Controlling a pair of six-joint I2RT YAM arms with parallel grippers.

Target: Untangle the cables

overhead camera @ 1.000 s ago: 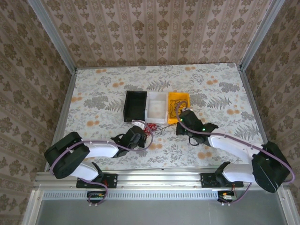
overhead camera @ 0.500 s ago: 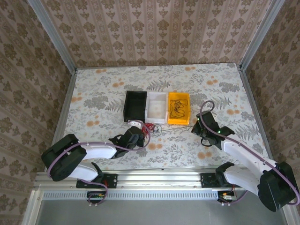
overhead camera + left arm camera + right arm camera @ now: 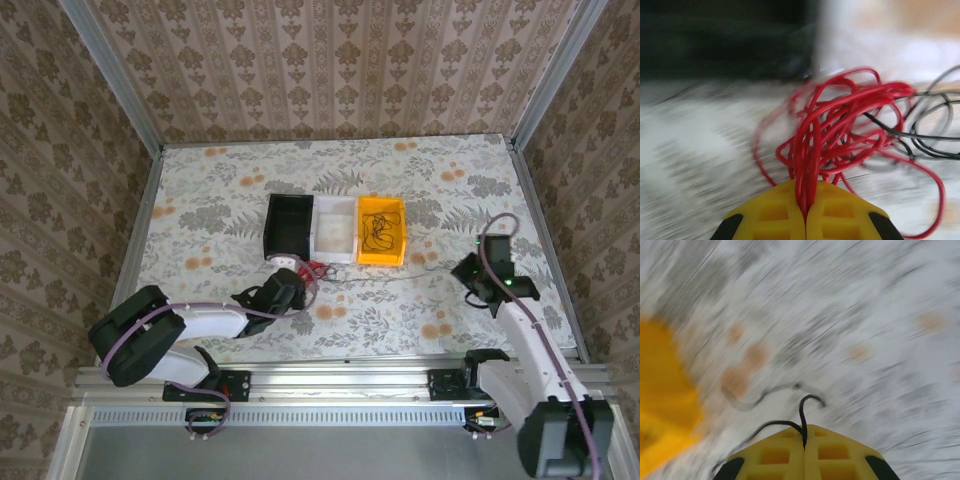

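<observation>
1. You are seeing the right gripper [image 3: 804, 432] standing well to the right of the yellow bin [image 3: 382, 232], near the right edge of the table [image 3: 220, 180]. One second ago it was sitting at that bin's near right corner.
2. The right gripper's pads are pressing together on a black cable [image 3: 801, 415], which is curling out just above them in the right wrist view.
3. In the top view, this black cable is now running as a thin, nearly straight line from the bunch to the right gripper. Earlier that span was much shorter.
4. The left gripper [image 3: 806, 192] is staying just in front of the black bin [image 3: 288, 226]; its arm has barely shifted.
5. The left gripper is clamping the red cables [image 3: 840, 125], whose strands are rising from between its closed yellow pads.
6. The red cables are forming a loose tangle of overlapping loops. The tangle is lying on the table, just in front of where the black bin is meeting the white bin [image 3: 336, 228].
7. Thin black strands [image 3: 925, 135] are looping to the right of the red tangle and crossing into it.
8. More dark wires [image 3: 378, 228] are lying curled inside the yellow bin.
9. Both wrist views are showing motion blur, so you cannot tell finer detail of the table.
</observation>
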